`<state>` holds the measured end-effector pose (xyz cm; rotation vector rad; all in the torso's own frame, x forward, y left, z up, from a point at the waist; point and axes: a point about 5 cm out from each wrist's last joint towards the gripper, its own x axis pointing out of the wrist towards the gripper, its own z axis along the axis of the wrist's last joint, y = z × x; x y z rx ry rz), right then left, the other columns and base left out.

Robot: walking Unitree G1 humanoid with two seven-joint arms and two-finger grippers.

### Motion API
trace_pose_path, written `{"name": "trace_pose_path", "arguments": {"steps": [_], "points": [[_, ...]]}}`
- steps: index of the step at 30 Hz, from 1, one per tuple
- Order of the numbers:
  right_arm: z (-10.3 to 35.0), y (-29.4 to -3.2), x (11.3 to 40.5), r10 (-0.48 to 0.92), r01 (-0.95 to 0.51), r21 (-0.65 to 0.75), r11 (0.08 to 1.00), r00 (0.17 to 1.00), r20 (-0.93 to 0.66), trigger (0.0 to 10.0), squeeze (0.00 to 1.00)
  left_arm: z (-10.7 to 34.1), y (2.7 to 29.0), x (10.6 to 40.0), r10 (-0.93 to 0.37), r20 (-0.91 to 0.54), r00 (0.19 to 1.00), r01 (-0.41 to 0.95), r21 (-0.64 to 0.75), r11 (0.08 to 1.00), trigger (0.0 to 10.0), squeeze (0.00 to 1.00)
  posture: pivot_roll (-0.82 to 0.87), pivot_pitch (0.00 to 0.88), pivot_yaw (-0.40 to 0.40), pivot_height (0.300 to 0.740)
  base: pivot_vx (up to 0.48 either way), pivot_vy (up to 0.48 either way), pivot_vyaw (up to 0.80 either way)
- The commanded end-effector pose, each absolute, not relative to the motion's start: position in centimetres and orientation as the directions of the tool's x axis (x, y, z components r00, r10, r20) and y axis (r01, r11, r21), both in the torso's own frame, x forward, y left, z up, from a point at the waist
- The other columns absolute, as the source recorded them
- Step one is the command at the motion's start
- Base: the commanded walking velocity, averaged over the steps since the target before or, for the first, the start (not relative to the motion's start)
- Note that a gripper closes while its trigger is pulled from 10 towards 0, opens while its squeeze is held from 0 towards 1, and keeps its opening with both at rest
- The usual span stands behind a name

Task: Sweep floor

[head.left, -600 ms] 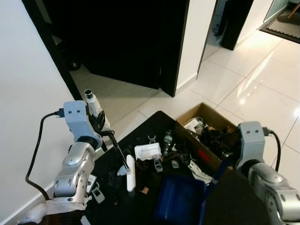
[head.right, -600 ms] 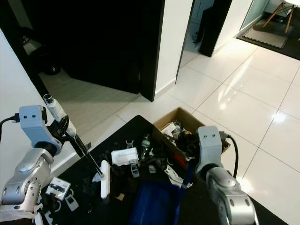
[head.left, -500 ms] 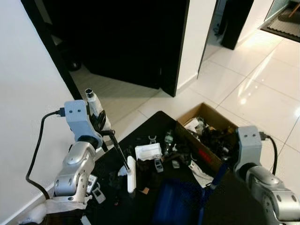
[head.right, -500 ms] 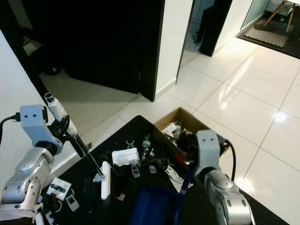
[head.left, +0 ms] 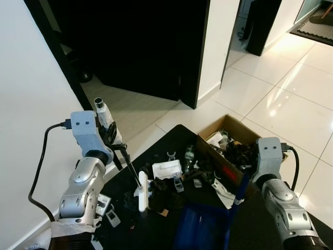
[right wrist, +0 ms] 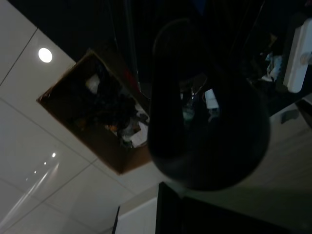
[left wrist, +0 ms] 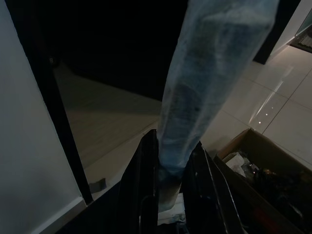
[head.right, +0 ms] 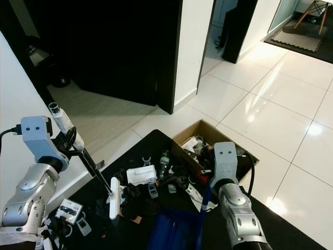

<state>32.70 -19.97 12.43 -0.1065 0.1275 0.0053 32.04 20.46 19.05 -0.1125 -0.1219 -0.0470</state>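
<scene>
1. The left gripper (left wrist: 168, 161) is clenched around the pale upper end of a broom handle (head.left: 104, 115), at the robot's left side beside a white wall (head.left: 31, 130).
2. In the left wrist view, its black fingers (left wrist: 144, 180) press against both sides of the wrapped handle.
3. From the grip, the thin dark shaft slants down and forward to the white broom head (head.left: 142, 191), which rests on a black mat (head.left: 166, 140) on the floor.
4. The broom head sits among scattered litter (head.left: 171, 179), just beside a white flat packet (head.left: 167, 169) and small dark scraps.
5. The right gripper (right wrist: 204, 122) is at the robot's right side, next to the slim blue handle (head.left: 235, 208) of a blue dustpan (head.left: 200, 226). The right wrist view is too dark to tell whether it is closed on that handle.
6. The dustpan stands on the mat, near the litter and just in front of the robot.
7. An open cardboard box (head.left: 210, 128) full of mixed clutter stands on the far right edge of the mat, close to the right arm.
8. Glossy white floor tiles (head.left: 291, 94) stretch beyond the box, and a dark open doorway (head.left: 135, 41) lies ahead.
</scene>
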Motion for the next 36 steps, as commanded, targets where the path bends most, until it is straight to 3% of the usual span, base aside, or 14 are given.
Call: {"name": "trace_pose_path", "arguments": {"steps": [1,10,14,19,25,30,34,36], "points": [[13.3,-20.4,32.9,-0.036,0.027,-0.127,0.991,0.997,-0.069,10.0,0.00,19.2,21.4,31.7,-0.013,0.146,0.989,0.027,-0.089,0.996,10.0,0.00,0.11,0.216,0.061,0.740,0.000,0.000,0.00],[13.6,-20.3,33.3,-0.039,0.035,-0.121,0.992,0.999,-0.033,10.0,0.00,19.1,21.2,31.6,-0.010,0.145,0.989,0.024,-0.092,0.996,10.0,0.00,0.10,0.220,0.055,0.740,0.000,0.000,0.00],[13.0,-20.3,33.5,-0.031,0.031,-0.044,0.999,1.000,-0.002,10.0,0.00,19.0,21.1,31.6,-0.013,0.144,0.990,0.027,-0.095,0.995,10.0,0.00,0.10,0.223,0.061,0.740,0.000,0.000,0.00],[11.4,-20.0,33.8,-0.023,0.020,-0.035,0.999,0.995,-0.093,10.0,0.00,19.0,21.1,31.6,-0.014,0.142,0.990,0.028,-0.095,0.995,10.0,0.00,0.10,0.222,0.062,0.740,0.000,0.000,0.00],[10.4,-18.0,34.1,0.117,-0.120,-0.007,0.993,0.980,-0.161,10.0,0.00,19.1,21.2,31.5,-0.006,0.143,0.990,0.020,-0.095,0.995,10.0,0.00,0.12,0.223,0.053,0.740,0.000,0.000,0.00],[10.2,-17.9,34.3,0.141,-0.144,-0.006,0.990,0.976,-0.164,10.0,0.00,18.9,21.2,31.4,-0.001,0.140,0.990,0.015,-0.096,0.995,10.0,0.00,0.12,0.224,0.051,0.740,0.000,0.000,0.00],[10.7,-17.1,34.6,0.231,-0.216,0.110,0.970,0.960,-0.155,10.0,0.00,18.8,21.2,31.4,0.000,0.138,0.990,0.014,-0.095,0.995,10.0,0.00,0.12,0.226,0.049,0.740,0.000,0.000,0.00],[10.2,-17.7,34.8,0.201,-0.190,0.075,0.979,0.958,-0.206,10.0,0.00,18.8,21.3,31.4,0.003,0.136,0.991,0.010,-0.091,0.996,10.0,0.00,0.11,0.227,0.049,0.740,0.000,0.000,0.00]]}}
